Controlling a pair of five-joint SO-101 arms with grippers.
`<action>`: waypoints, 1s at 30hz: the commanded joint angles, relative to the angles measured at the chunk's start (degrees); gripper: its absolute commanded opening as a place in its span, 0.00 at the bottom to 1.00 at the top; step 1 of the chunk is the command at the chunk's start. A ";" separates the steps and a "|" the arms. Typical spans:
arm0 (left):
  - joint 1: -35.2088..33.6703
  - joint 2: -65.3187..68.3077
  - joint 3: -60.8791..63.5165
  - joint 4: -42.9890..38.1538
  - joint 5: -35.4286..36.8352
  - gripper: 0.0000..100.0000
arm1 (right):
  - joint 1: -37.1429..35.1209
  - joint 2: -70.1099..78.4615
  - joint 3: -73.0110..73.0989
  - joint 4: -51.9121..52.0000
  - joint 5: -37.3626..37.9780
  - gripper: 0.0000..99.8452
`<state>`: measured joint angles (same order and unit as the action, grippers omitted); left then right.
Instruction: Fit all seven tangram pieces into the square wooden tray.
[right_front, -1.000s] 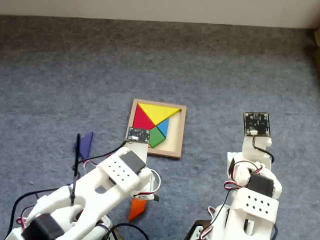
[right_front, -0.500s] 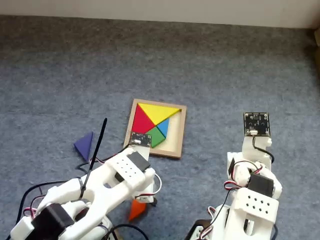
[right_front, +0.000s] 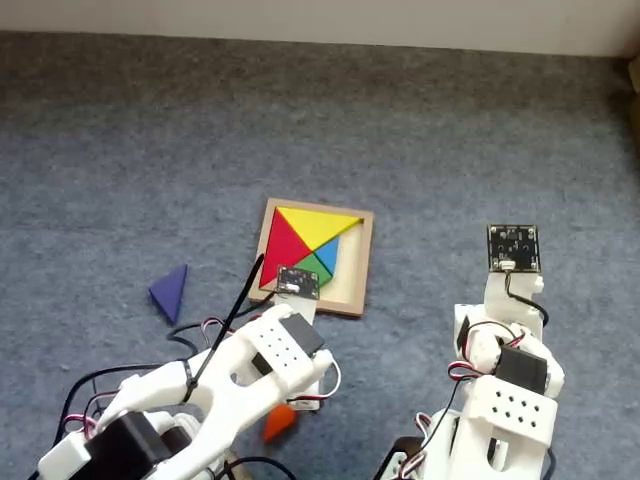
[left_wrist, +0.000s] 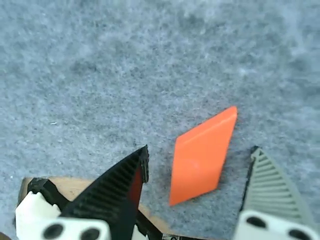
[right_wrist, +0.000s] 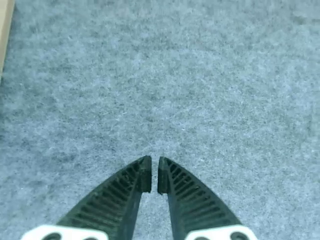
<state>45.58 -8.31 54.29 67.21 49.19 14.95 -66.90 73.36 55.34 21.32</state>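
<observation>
Orange parallelogram (left_wrist: 202, 155) | on carpet (left_wrist: 100, 60) | inside spread left end effector (left_wrist: 200, 150)

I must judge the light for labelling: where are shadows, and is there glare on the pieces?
High view: soft, even light, no glare on the tray. Left wrist view: carpet darker close around the orange piece, inside the open left end effector; no glare. Right wrist view: faint shade under the shut right end effector.
</observation>
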 joint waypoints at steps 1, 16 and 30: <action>2.77 1.71 -1.10 -2.20 0.62 0.24 | 0.57 -1.10 -0.57 -0.92 -0.62 0.04; 2.51 1.63 -7.16 3.87 0.35 0.02 | 0.75 -1.10 -0.57 -0.92 -0.62 0.04; 2.33 1.63 -31.87 21.45 0.26 0.01 | 0.75 -1.10 -0.66 -0.92 -0.62 0.04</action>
<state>47.69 -6.46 27.82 87.43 49.27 14.95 -66.90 73.36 55.34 21.32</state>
